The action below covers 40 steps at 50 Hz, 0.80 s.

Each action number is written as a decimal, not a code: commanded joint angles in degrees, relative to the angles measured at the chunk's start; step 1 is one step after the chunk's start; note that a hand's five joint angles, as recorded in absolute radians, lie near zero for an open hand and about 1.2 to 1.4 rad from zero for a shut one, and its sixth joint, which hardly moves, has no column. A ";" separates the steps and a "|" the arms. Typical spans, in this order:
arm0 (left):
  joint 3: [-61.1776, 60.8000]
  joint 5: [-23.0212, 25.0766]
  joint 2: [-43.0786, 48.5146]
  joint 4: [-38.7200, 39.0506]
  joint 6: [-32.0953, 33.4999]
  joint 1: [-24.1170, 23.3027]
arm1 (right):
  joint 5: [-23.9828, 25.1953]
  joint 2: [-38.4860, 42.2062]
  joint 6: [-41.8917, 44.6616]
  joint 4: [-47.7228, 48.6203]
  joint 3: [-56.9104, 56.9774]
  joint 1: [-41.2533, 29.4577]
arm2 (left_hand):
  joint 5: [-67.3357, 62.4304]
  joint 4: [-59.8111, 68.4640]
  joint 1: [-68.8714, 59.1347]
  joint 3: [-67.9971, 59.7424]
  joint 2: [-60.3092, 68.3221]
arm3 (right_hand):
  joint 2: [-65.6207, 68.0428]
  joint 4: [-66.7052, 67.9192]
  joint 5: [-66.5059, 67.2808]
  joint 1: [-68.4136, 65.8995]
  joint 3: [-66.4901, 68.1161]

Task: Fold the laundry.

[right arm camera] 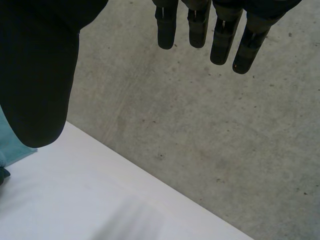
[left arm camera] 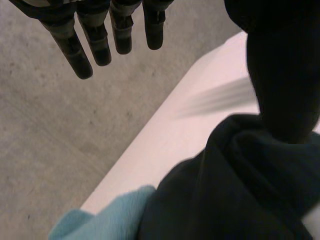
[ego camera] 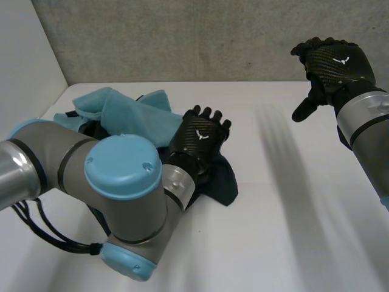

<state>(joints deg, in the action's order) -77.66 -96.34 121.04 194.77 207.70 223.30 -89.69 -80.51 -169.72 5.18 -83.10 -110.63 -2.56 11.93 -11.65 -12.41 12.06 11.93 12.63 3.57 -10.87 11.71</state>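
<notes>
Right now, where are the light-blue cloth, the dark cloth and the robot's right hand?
light-blue cloth [ego camera: 130, 115]: head view, on its top fold.
dark cloth [left arm camera: 235, 200]: left wrist view, on its bunched middle.
right hand [ego camera: 335, 61]: head view, on its back.

— What fabrics lie on the desk [ego camera: 273, 243]?
— A fluffy, matt light-blue cloth [ego camera: 130, 112] and a smoother dark cloth [ego camera: 222, 179].
— And the desk itself?
— Smooth, matt white. The wall [ego camera: 182, 36] behind it is rough grey concrete.
</notes>
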 commanded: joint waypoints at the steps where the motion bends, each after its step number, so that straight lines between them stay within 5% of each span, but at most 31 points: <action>1: -3.80 0.53 -6.86 -4.83 -0.45 7.31 | 3.55 2.37 0.52 -1.74 1.01 0.06 | 2.01 -1.38 1.09 1.85 -1.51 | -1.93 -2.63 -3.57 0.87 -1.71; 8: -2.06 1.15 -8.19 -4.66 -0.27 16.45 | 5.93 5.01 5.00 -6.31 0.58 -0.82 | 1.00 -0.37 0.09 0.85 -0.50 | -1.93 -2.63 -3.57 0.87 -1.71; 13: 2.33 5.79 -5.39 -4.48 -0.18 23.48 | 6.01 7.91 5.27 -6.23 -0.57 -5.90 | -1.01 1.64 -1.92 -1.16 1.51 | -1.93 -2.63 -3.57 0.87 -1.71; 20: 10.32 13.18 4.27 -4.48 0.08 27.36 | 5.75 14.40 5.36 -2.82 -0.31 -13.11 | -2.69 3.33 -3.61 -2.85 3.20 | -1.93 -2.63 -3.57 0.87 -1.71; 31: 23.42 16.97 17.90 -5.10 0.52 28.68 | 5.05 26.45 6.06 4.40 4.52 -18.48 | -7.72 8.36 -8.64 -7.88 8.22 | 3.70 2.99 2.05 -4.76 3.91; 34: 25.10 17.59 19.49 -5.53 0.60 28.68 | 4.44 29.78 6.85 4.41 6.89 -18.75 | -13.60 14.24 -14.52 -13.76 14.10 | 15.58 14.88 13.93 -16.64 15.79; 37: 26.86 18.03 21.07 -6.06 1.39 28.86 | 3.29 31.55 8.08 4.40 8.22 -18.75 | -38.43 39.07 -39.35 -38.59 38.94 | 30.23 29.52 28.58 -31.29 30.44; 39: 27.91 17.24 21.77 -5.80 2.27 28.86 | 1.98 32.70 9.84 4.40 9.27 -18.75 | -67.25 67.89 -68.17 -67.41 67.76 | 57.60 56.89 55.95 -58.65 57.81; 40: 28.44 16.89 21.95 -5.63 2.54 28.86 | 1.45 32.96 10.45 4.49 9.71 -18.75 | -67.43 68.07 -68.35 -67.59 67.94 | 67.97 67.27 66.32 -69.03 68.18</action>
<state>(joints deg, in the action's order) -52.81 -78.80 140.37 189.35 208.35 252.07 -85.16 -51.58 -162.95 9.83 -76.90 -129.44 -11.54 21.43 -21.85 -21.25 21.33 25.71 25.40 14.57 -22.84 26.42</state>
